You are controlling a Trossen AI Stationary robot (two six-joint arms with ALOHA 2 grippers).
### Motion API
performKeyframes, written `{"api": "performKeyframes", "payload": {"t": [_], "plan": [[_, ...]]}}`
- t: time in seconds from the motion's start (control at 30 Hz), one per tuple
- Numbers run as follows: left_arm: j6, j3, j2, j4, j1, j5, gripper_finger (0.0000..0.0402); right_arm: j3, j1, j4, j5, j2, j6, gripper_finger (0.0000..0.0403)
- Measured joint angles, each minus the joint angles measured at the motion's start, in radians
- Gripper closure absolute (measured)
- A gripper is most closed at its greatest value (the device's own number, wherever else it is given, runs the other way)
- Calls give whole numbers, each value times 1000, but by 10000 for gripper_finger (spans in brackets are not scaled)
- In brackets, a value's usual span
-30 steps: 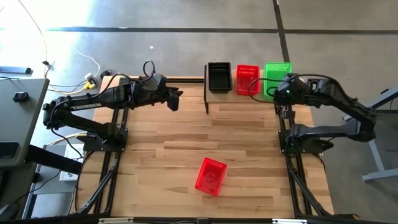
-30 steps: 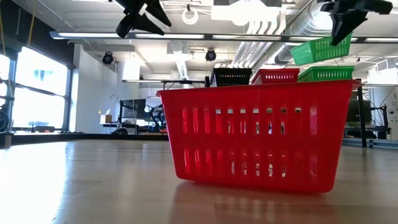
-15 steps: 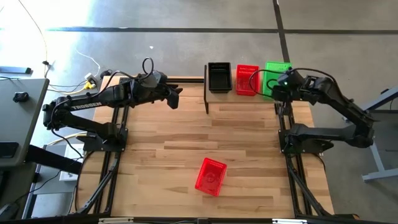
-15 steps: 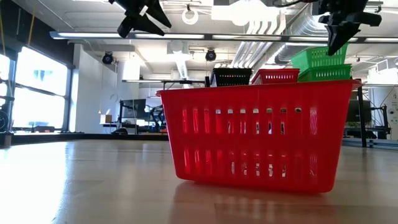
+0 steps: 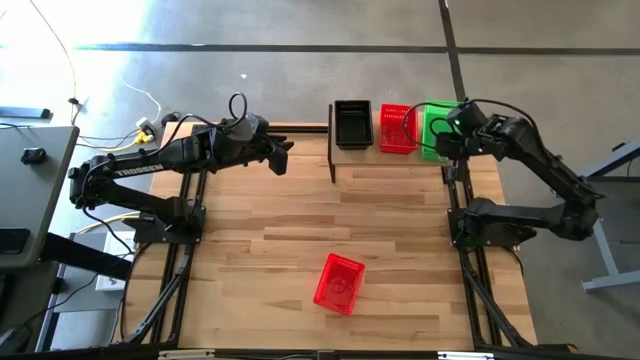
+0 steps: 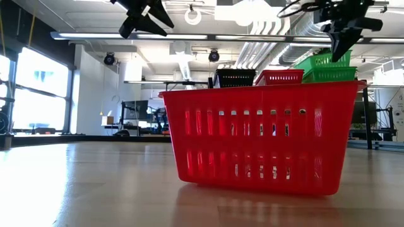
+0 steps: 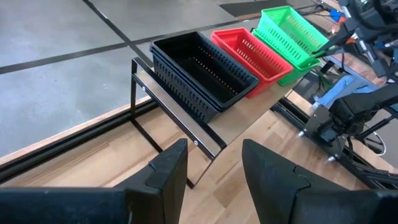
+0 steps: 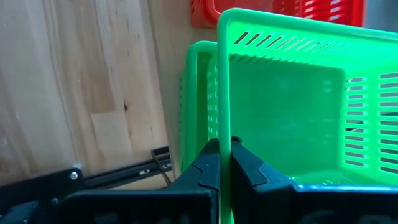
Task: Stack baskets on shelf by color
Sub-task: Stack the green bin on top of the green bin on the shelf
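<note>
The shelf stands at the table's far edge. It bears a black stack, a red stack and a green basket. My right gripper is above the shelf's right end, shut on another green basket that sits tilted over the green one. One red basket rests on its base on the near middle of the table. My left gripper hovers open, left of the shelf, touching nothing. My right gripper pinches the rim of one wall of the upper green basket, one finger inside the basket and one outside. The fingers come from above, slanting in from the table's right. The basket is tilted, its lower end down at the green basket beneath.
A black post stands at the shelf's left end. The wooden tabletop between the shelf and the lone red basket is bare. Cables and a grey side table lie beyond the left edge.
My right gripper has moved down and slightly toward the table's left, staying shut on the green basket. The basket, held high and tilted over the shelf's right end, has come down onto the green basket there.
</note>
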Motion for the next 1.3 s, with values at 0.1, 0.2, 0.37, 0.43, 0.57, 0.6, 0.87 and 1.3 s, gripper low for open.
{"api": "performKeyframes", "payload": {"t": [0.1,0.2,0.37,0.43,0.57,0.6,0.87,1.3], "plan": [[0,0,0,0,0,0,259,0,-17,0,-11,15,0,403],[0,0,0,0,0,0,259,0,-24,4,-11,15,0,403],[0,0,0,0,0,0,259,0,-24,11,9,13,-1,402],[0,0,0,0,0,0,259,0,-24,11,22,13,-1,402],[-1,0,0,0,0,0,259,0,-24,11,32,13,16,402],[-1,0,0,0,0,-1,259,0,-24,11,29,13,25,402],[-3,0,0,1,0,-2,259,0,-24,12,-6,13,37,402],[-3,0,0,1,0,-1,259,2,-24,20,14,13,88,329]]}}
